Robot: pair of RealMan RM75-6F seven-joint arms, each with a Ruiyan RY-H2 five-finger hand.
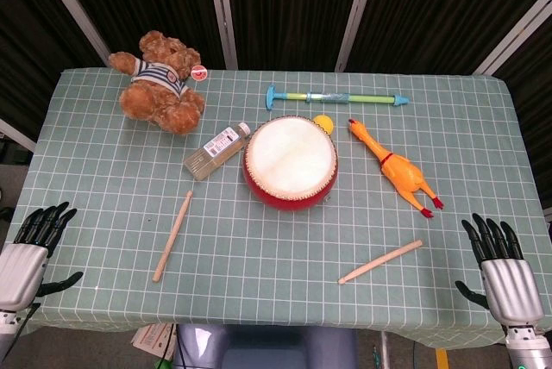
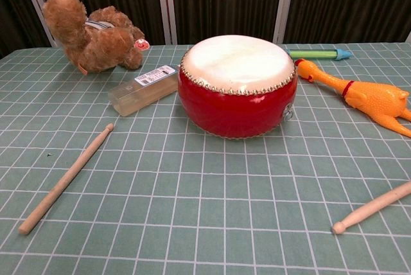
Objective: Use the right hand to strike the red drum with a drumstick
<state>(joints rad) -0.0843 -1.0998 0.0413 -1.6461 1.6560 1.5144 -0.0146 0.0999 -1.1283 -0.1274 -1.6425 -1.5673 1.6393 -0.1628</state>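
Note:
The red drum (image 1: 290, 163) (image 2: 236, 86) with its white skin stands mid-table. One wooden drumstick (image 1: 380, 262) (image 2: 372, 207) lies flat on the cloth to the drum's front right. A second drumstick (image 1: 173, 235) (image 2: 66, 179) lies to the drum's front left. My right hand (image 1: 504, 276) hovers at the table's front right corner, fingers spread, holding nothing, well right of the nearer drumstick. At the front left corner, my left hand (image 1: 28, 251) is likewise spread and empty. Neither hand shows in the chest view.
A teddy bear (image 1: 160, 81) sits at the back left, a clear plastic bottle (image 1: 216, 152) beside the drum. A rubber chicken (image 1: 395, 167) lies right of the drum, a blue-green pump toy (image 1: 336, 97) and a small yellow ball (image 1: 323, 122) behind it.

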